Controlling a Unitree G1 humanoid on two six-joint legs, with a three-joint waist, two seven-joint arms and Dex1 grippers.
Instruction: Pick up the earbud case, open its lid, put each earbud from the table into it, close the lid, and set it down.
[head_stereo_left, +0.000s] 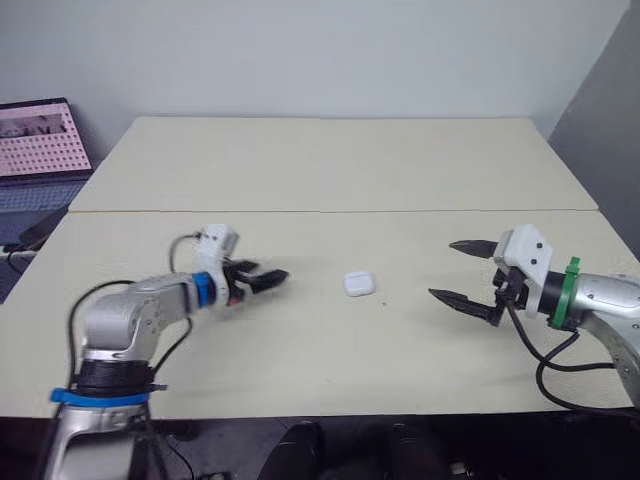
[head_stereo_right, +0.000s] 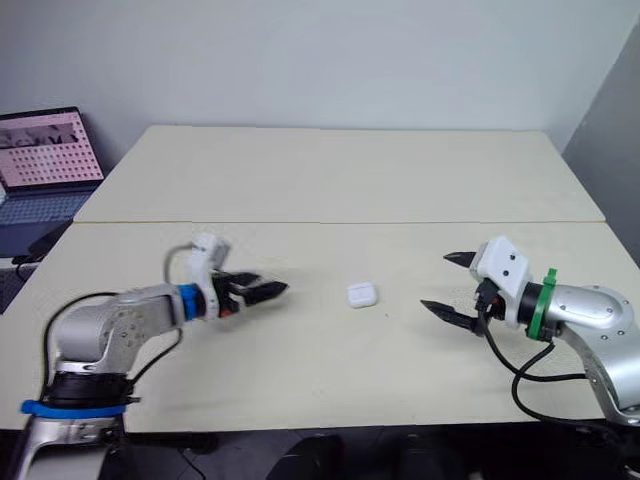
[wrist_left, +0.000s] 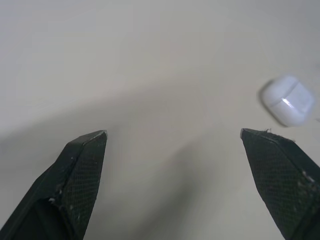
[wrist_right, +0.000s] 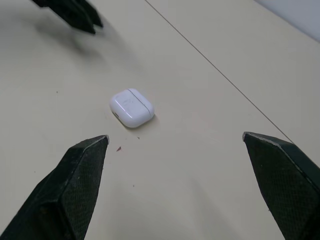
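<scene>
Plainly, earbud case (head_stereo_left: 359, 284) — closed — lies on the table (head_stereo_left: 330, 170).

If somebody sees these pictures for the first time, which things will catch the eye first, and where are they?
A small white earbud case lies alone near the middle of the pale table, with its lid shut. The left gripper and the right gripper point at it from either side, both open and neither touching it. Beyond the table's left edge, an open laptop shows a lit screen.
</scene>
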